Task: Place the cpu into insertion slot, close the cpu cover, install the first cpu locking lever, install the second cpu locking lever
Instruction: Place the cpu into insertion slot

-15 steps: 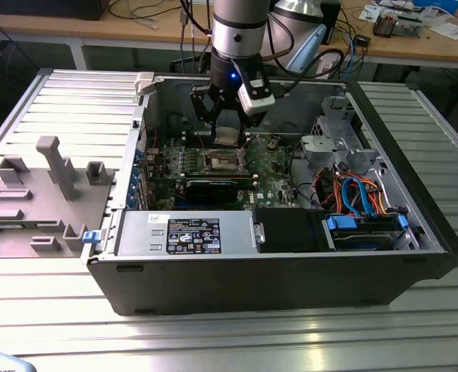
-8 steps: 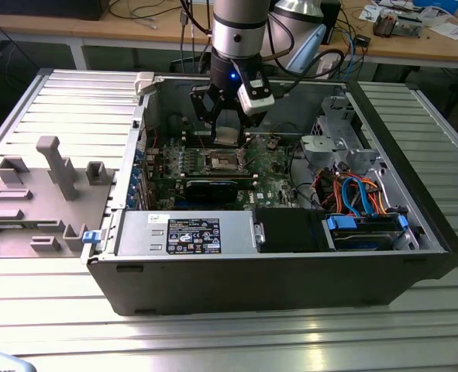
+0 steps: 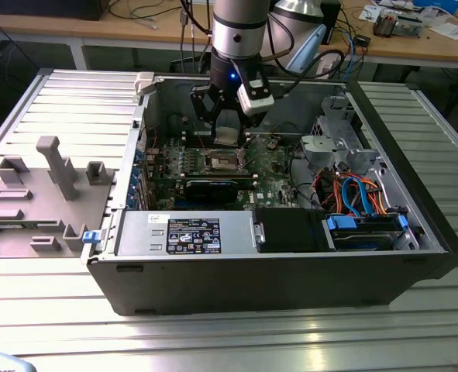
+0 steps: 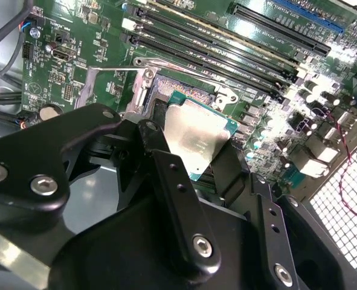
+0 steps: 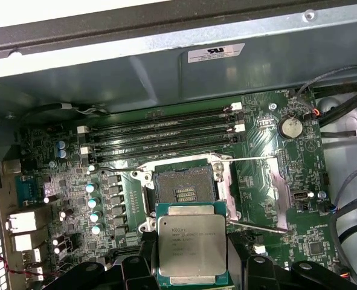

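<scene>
**Near field, both wrist views.** The gripper (image 5: 191, 266) is seen part open on the cpu (image 5: 191, 244), which is clamped by two opposite edges between black fingers (image 4: 161, 158). The chip's dull silver top is turned upward. It is held level in the first wrist view and appears tilted in the second wrist view (image 4: 197, 136).

**Middle field.** The insertion slot (image 5: 184, 190) lies just past the chip, with its dark contact field exposed and the chip not yet seated in it. The cpu cover (image 5: 273, 181) is swung open and laid flat on the green motherboard (image 5: 69, 181) beside the socket. Two thin wire levers (image 5: 254, 159) are raised along its edges. Beyond the socket run the long parallel memory slots (image 5: 160, 136), and beyond them the grey case wall (image 5: 166, 72).

**Far field, exterior view.** The open computer case (image 3: 252, 283) is shown lying on a ribbed metal table (image 3: 213, 341). Inside it are contained the motherboard, a silver power supply (image 3: 186, 232) along the near wall, and a drive bay with blue and orange cables (image 3: 360, 194) toward the exterior view's right. The gripper (image 3: 227, 124) hangs above the socket (image 3: 222, 161), with the chip (image 3: 226, 136) clear of the board. A grey moulded fixture (image 3: 50, 186) is set on the table at the exterior view's left.
</scene>
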`<state>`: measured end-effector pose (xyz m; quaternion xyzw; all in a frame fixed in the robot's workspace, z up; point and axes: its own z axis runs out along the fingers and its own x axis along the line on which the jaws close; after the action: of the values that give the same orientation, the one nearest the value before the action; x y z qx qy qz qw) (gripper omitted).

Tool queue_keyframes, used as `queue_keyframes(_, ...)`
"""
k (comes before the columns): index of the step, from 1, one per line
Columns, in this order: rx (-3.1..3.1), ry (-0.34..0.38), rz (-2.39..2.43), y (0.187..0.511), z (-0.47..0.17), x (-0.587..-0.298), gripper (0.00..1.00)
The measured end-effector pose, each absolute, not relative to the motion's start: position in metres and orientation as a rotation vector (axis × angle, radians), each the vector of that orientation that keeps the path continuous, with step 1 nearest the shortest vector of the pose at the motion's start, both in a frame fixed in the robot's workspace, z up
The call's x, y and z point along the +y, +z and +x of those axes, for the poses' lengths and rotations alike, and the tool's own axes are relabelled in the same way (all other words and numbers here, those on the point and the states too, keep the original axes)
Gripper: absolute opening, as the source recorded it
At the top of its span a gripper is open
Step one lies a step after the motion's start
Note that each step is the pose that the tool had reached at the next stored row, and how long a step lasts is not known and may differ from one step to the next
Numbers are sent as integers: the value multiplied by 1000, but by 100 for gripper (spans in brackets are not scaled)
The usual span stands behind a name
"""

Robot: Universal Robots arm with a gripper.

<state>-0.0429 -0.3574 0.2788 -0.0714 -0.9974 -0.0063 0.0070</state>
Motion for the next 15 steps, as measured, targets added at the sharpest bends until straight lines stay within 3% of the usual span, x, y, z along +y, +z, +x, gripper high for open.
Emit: queue_keyframes(15,-3118,-20,-245,278,-43,-357,55)
